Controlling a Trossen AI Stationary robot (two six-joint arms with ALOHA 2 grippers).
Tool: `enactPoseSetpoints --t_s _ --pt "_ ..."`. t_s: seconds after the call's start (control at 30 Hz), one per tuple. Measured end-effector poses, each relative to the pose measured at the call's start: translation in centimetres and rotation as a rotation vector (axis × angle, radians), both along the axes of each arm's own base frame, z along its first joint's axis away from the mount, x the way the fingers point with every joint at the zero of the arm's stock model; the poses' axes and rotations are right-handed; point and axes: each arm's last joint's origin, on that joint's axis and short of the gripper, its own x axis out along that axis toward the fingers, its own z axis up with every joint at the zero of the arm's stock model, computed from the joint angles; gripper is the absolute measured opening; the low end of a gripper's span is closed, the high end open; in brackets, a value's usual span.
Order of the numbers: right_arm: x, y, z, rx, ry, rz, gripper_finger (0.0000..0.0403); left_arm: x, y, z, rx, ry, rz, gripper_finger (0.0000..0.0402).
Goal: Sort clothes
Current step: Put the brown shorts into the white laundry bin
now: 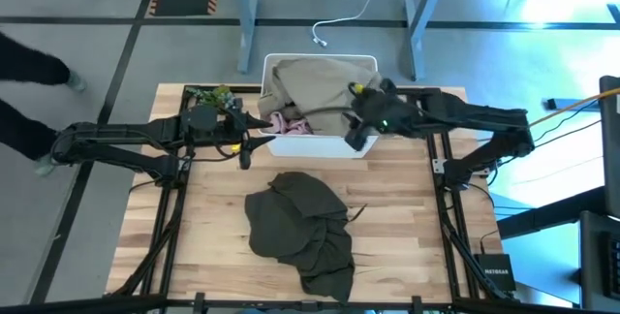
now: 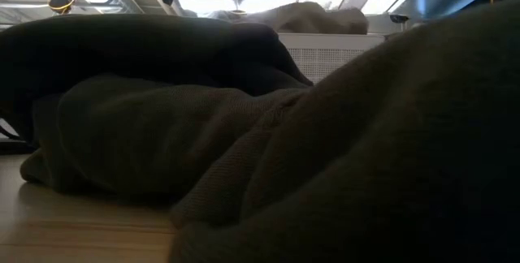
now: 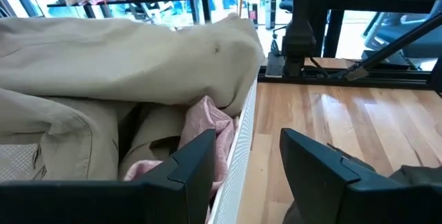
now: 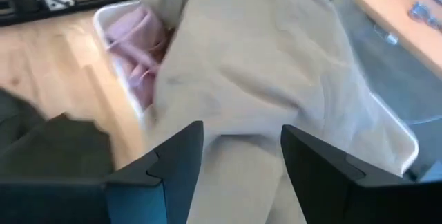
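Note:
A white bin (image 1: 360, 62) at the table's far middle holds a khaki-tan garment (image 1: 315, 81) heaped over its rim and a pale pink garment (image 1: 291, 125) at its near left. A dark olive garment (image 1: 300, 232) lies crumpled on the table, near of the bin. My left gripper (image 1: 244, 149) is open at the bin's near left corner. In its wrist view (image 3: 247, 137) one finger stands over the pink garment (image 3: 210, 124) and the other outside the bin's wall (image 3: 242, 158). My right gripper (image 1: 356, 140) is open and empty above the khaki garment (image 4: 255, 65).
A small green leafy plant (image 1: 208, 94) stands at the table's far left, beside the bin. In the low view the olive garment (image 2: 244, 133) fills most of the picture, with the bin (image 2: 333, 52) behind it. Bare wood shows to the left and right of the olive garment.

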Motion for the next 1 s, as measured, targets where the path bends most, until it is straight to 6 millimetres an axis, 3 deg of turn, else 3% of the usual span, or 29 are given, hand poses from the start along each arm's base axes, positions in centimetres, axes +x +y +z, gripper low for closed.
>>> enactPoseSetpoints --t_s 0.17,0.37,0.6,0.8,1.0 --pt "-3.5 2.5 0.3 0.105 0.043 -0.070 0.0213 0.0 0.0 0.0 0.000 -0.001 0.000 0.0157" --pt "-5.2 2.6 -5.1 0.101 0.321 -0.309 0.0213 0.0 0.0 0.1 0.000 -0.008 0.000 0.0157" --pt "-5.8 0.5 -9.3 -0.049 0.482 -0.373 0.0213 0.1 0.0 0.2 0.016 -0.022 -0.004 0.0157" --pt "-5.5 -1.2 -9.4 -0.135 0.537 -0.339 0.0213 0.1 0.0 0.3 0.016 -0.028 -0.003 0.0157" --pt "-5.3 -3.5 -9.8 0.037 0.649 -0.229 0.0210 0.1 0.0 0.2 0.010 -0.024 -0.002 0.0157"
